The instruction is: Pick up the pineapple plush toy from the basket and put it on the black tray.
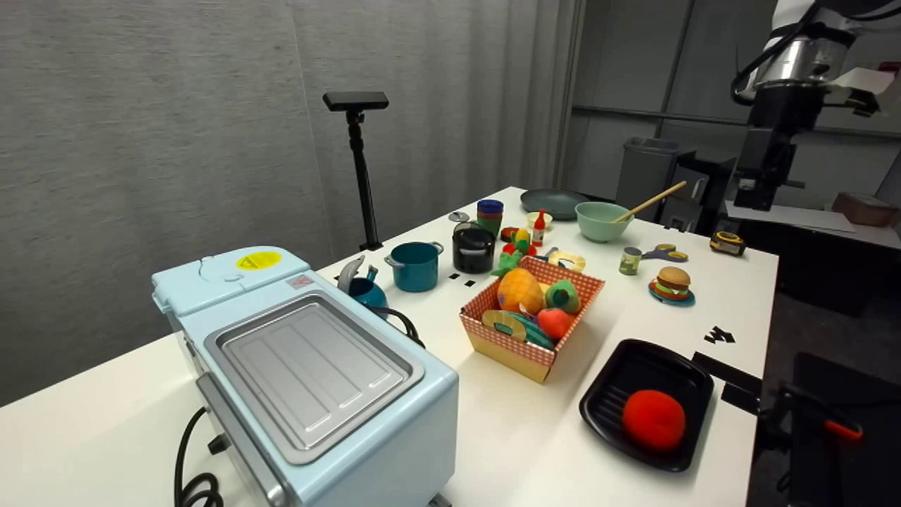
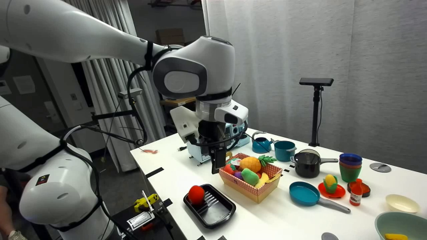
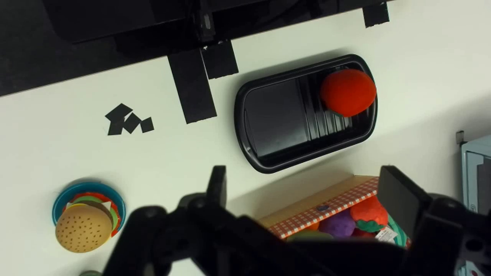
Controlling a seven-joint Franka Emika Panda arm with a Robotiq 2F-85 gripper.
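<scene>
The pineapple plush toy lies in the basket among other plush foods; its orange body (image 1: 521, 290) (image 2: 251, 164) shows in both exterior views. In the wrist view it is hidden behind the gripper. The basket, with a red checked rim, stands on the white table (image 1: 507, 355) (image 2: 238, 186) (image 3: 318, 209). The black tray (image 1: 662, 366) (image 2: 217, 211) (image 3: 274, 115) lies beside the basket, with a round red plush toy (image 1: 653, 420) (image 2: 196, 195) (image 3: 348, 92) in one end. My gripper (image 1: 757, 201) (image 2: 217, 166) (image 3: 303, 168) is open and empty, high above the table, fingers pointing down.
A light-blue toaster oven (image 1: 317, 366) stands beyond the basket. Teal pot (image 1: 415, 266), black pot (image 1: 473, 250) and teal pan (image 2: 304, 194) stand near the basket. A toy burger (image 1: 672, 280) (image 3: 84, 226) sits on a teal dish. A green bowl (image 1: 600, 222) is farther along.
</scene>
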